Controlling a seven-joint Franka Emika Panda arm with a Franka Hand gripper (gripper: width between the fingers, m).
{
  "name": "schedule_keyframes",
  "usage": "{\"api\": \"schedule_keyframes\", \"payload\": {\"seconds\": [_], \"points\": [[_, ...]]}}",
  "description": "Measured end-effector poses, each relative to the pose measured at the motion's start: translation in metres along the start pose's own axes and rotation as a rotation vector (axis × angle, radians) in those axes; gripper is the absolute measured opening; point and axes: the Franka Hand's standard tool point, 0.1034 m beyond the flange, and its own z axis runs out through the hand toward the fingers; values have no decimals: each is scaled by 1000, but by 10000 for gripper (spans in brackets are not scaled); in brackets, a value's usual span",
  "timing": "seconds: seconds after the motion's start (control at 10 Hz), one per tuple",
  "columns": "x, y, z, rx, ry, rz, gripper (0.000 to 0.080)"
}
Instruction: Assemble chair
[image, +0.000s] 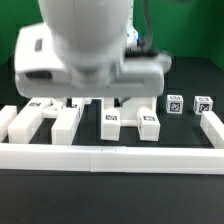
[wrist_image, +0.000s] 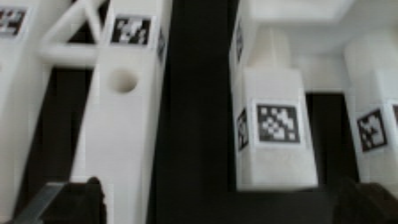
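The chair's white parts lie loose on the black table, each with black-and-white tags. In the exterior view two blocky pieces (image: 40, 122) sit at the left, two tagged bars (image: 130, 122) in the middle, and two small cubes (image: 188, 104) at the right. My arm's blurred white body (image: 90, 55) hangs over the middle parts and its dark fingertips show just below it. In the wrist view my gripper (wrist_image: 222, 205) is open, its dark fingertips (wrist_image: 80, 200) wide apart. Below it lie a tagged bar (wrist_image: 276, 125) and a long piece with a round hole (wrist_image: 121, 80). Nothing is held.
A long low white border rail (image: 110, 158) runs along the front of the parts, with a side rail (image: 213, 128) at the exterior view's right. A dark gap of table (wrist_image: 199, 120) separates the two pieces under the gripper.
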Motion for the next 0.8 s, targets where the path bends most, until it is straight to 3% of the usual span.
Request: {"api": "schedule_keyframes", "payload": {"seconds": [0.1, 0.2, 0.3, 0.4, 0.5, 0.6, 0.8], "points": [[-12, 8, -6, 9, 47, -7, 649], [-10, 18, -12, 0, 130, -31, 649], [-18, 37, -18, -13, 252, -50, 649], [-26, 51, -10, -10, 317, -34, 649], [-25, 56, -1, -6, 410, -6, 649], [-23, 51, 11, 1, 512, 22, 649], [-23, 55, 14, -17, 594, 28, 649]]}}
